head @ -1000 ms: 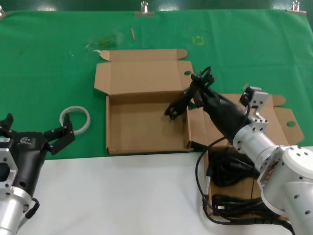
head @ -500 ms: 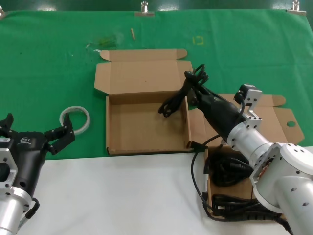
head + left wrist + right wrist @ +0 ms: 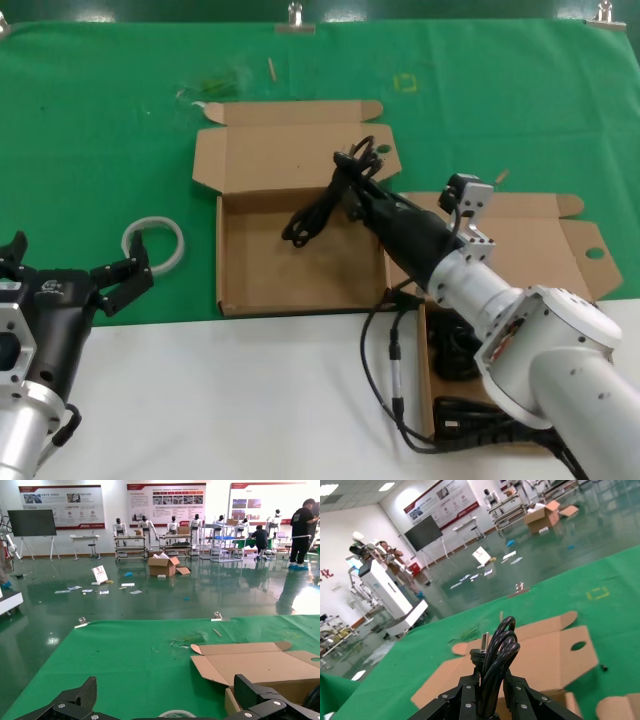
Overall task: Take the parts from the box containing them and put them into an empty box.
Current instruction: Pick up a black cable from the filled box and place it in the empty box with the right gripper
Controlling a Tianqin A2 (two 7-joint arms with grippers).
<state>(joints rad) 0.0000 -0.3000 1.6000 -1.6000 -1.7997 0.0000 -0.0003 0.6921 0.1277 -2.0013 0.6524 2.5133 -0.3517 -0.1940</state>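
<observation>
Cord bundle (image 3: 325, 200), centre of the head view, hangs pinched in the right gripper (image 3: 352, 188) over the empty box (image 3: 300, 262), long axis slanting down-left; left gripper (image 3: 110, 280) idles lower left, fingers spread. Right wrist view: fingers (image 3: 465, 696) clamp the cord (image 3: 496, 662).

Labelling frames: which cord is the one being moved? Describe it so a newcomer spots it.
Start at the open box on the green cloth. Hanging above its back right corner is a looped black cord, clamped in the right tool. The other cords lie in the nearer box.
</observation>
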